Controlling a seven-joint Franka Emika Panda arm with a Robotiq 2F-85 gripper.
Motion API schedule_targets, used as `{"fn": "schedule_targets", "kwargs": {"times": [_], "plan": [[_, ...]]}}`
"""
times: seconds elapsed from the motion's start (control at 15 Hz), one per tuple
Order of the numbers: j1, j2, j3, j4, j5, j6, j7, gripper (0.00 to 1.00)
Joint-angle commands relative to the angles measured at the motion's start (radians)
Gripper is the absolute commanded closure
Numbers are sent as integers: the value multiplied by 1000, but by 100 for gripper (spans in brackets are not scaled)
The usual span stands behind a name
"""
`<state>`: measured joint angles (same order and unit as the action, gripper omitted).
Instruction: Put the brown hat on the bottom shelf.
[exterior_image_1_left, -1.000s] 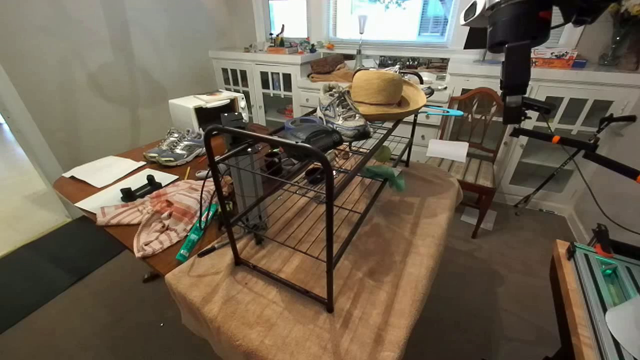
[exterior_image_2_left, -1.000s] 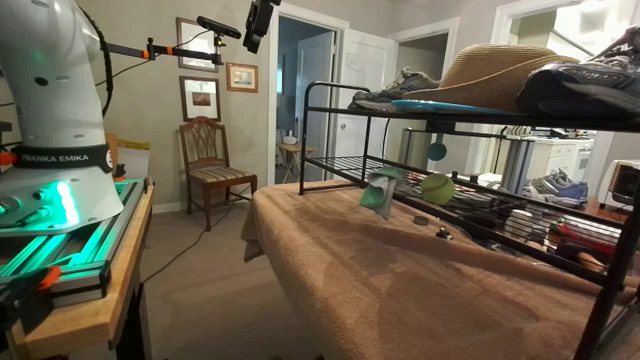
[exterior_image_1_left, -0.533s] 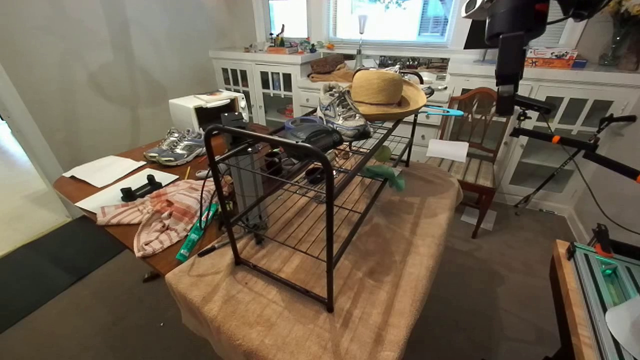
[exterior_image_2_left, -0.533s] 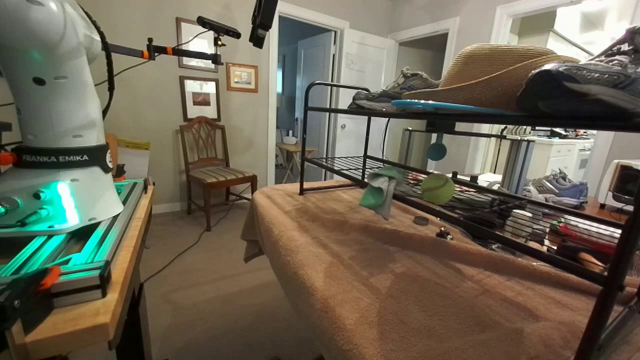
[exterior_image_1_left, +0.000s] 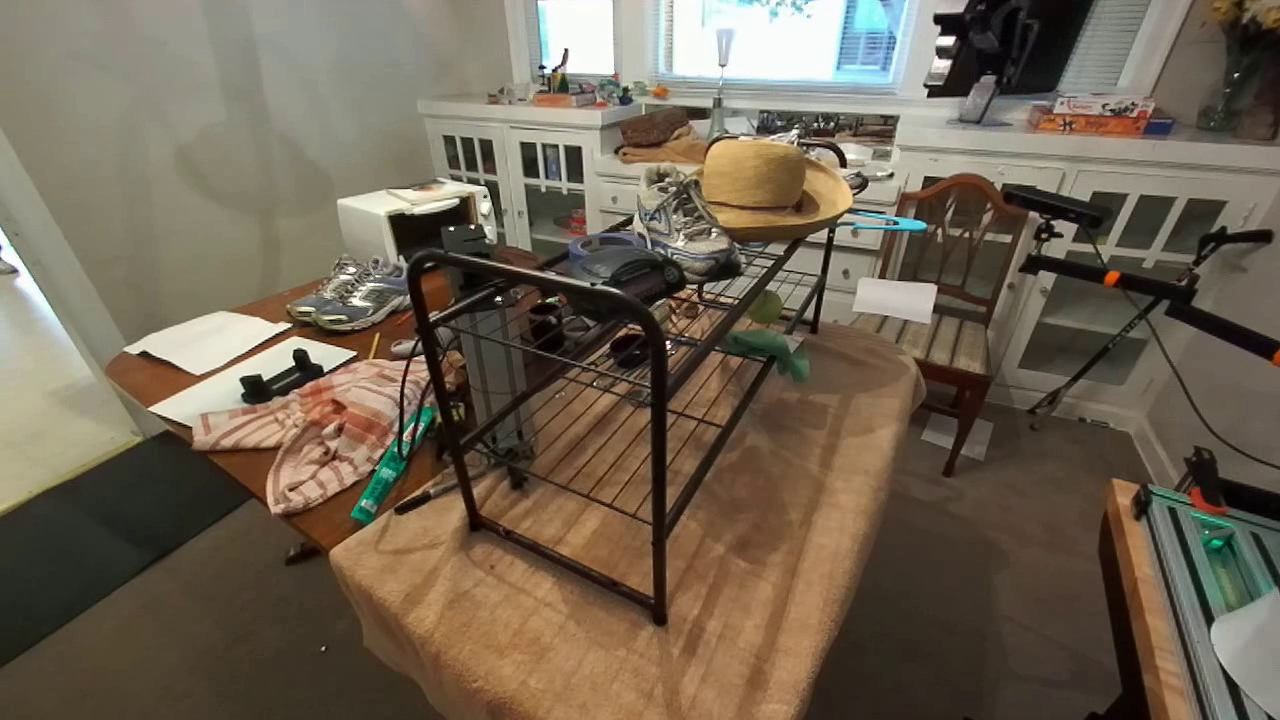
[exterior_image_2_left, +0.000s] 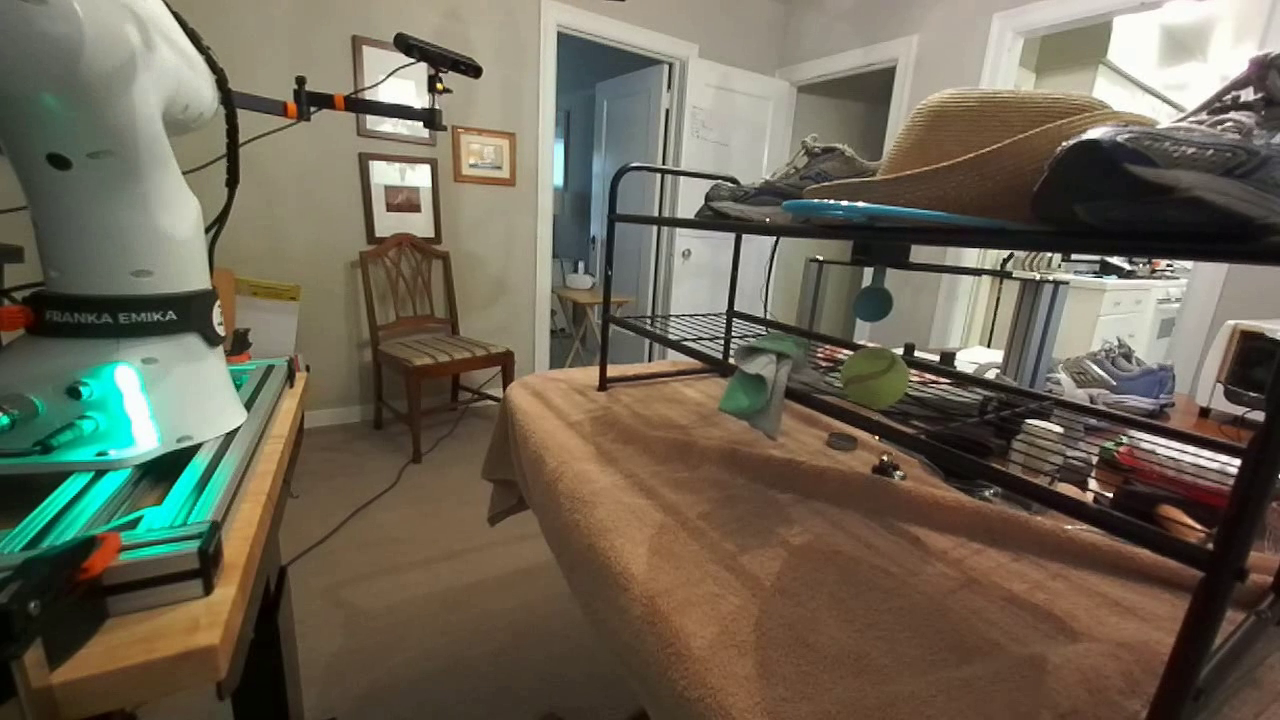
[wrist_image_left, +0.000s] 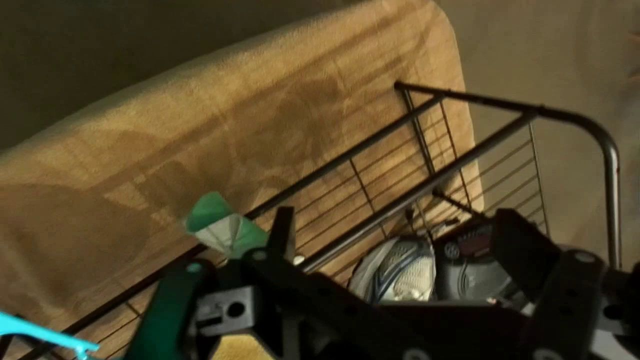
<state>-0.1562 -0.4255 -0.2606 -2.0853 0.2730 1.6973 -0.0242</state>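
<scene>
Golden straw forms the hat (exterior_image_1_left: 755, 182), which rests on the upper level of the rack (exterior_image_1_left: 659, 450), above the bottom shelf (exterior_image_2_left: 688, 333), toward the edge of the worktop (exterior_image_1_left: 800, 480) nearest the window (exterior_image_1_left: 775, 42). Only the wrist view shows the tool (wrist_image_left: 396, 220) clearly, fingers spread apart; there, the hat is probably the yellow patch below.

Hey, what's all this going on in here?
A white robot arm is meant to move a wide-brimmed tan straw hat onto the bottom wire shelf of a black metal rack. It isn't handling anything right now: its open black gripper is up in the air, apart from the hat, which sits on the rack's upper level beside a white-and-blue running shoe.
</scene>
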Motion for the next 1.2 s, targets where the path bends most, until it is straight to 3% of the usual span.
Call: {"fn": "schedule_targets", "kwargs": {"times": [0.0, 0.73, 1.07, 1.13], "plan": [[-38, 93, -26, 61, 77, 133, 61, 0], [-99, 276, -68, 116, 213, 521, 233, 0], [-109, 377, -83, 175, 354, 552, 271, 0], [-114, 328, -71, 135, 302, 554, 245, 0]]}}
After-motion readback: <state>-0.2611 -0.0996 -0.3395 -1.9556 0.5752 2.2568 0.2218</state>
